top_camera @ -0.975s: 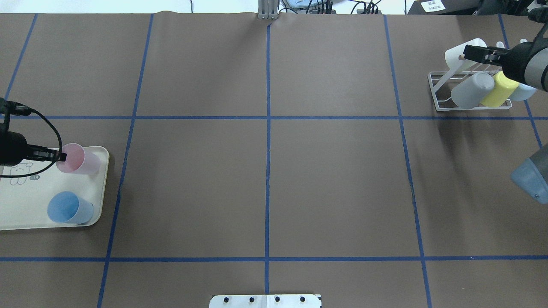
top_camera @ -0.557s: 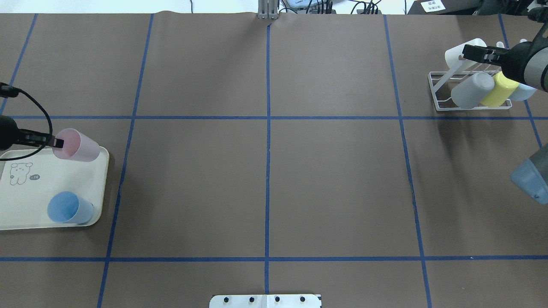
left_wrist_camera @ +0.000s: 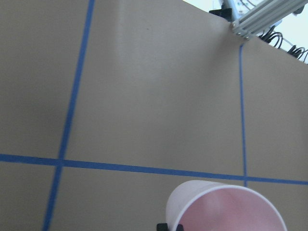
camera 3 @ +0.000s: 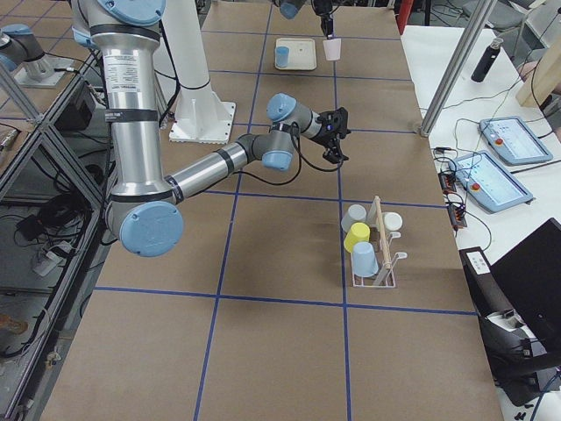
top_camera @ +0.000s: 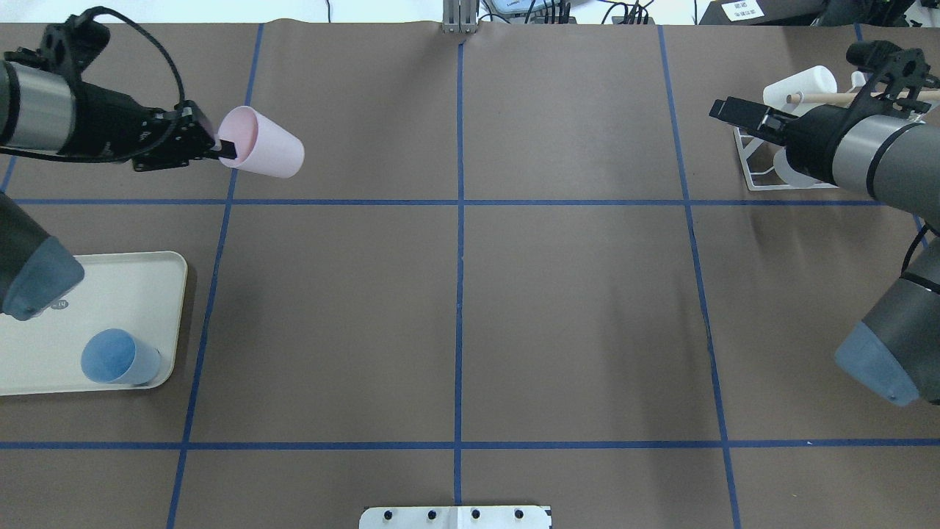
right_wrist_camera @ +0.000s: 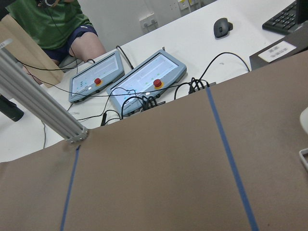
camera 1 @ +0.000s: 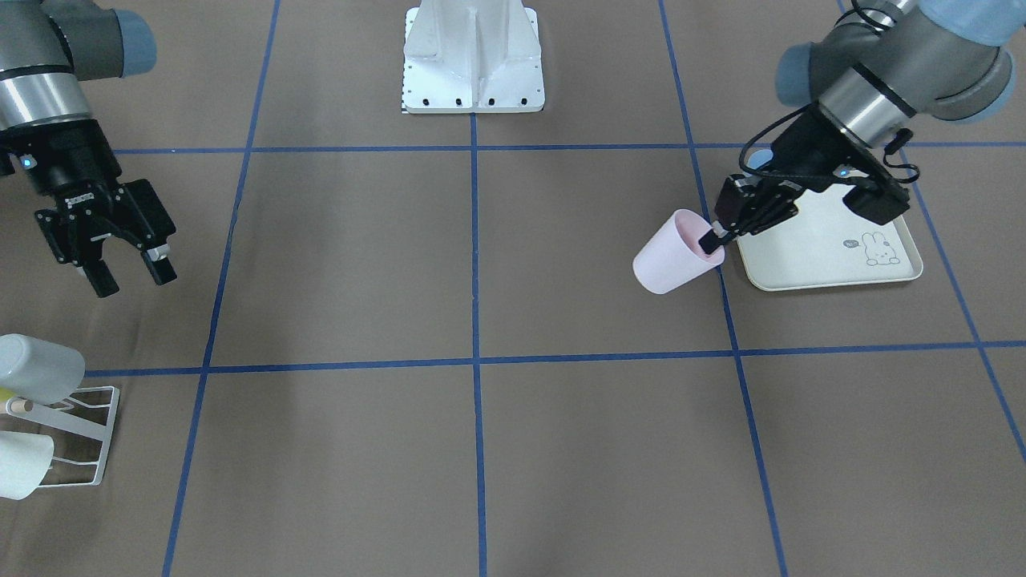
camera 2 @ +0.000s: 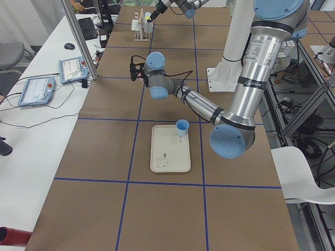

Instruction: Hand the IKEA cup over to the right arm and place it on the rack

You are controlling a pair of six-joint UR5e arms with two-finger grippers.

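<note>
Over the brown surface [top_camera: 455, 294], the left claw [top_camera: 225, 150] pinched the pink cup [top_camera: 266, 153] by the rim. Its base pointed toward the right claw [camera 1: 132, 279], which was spread and well apart.

- The left arm [camera 1: 882, 72] is built of rounded grey joint housings and brushed silver tubes, with pale blue end caps [camera 1: 793, 64] and a thin black ring where segments meet.
- A black cable [top_camera: 176, 73] loops from its wrist.
- The left gripper [camera 1: 709, 240] is matt black, with jointed linkages narrowing to slim fingers [camera 1: 708, 240]. A boxy black module [camera 1: 878, 200] sits beside it.
- The right arm [camera 1: 40, 88] has the same silver, grey and pale blue finish.
- The right gripper [camera 1: 132, 279] is black with blocky fingers [camera 1: 103, 282]. A small blue light [camera 1: 28, 163] glows above it.
- The white pedestal [camera 1: 473, 48] has a row of dark screws [camera 1: 458, 102].
</note>
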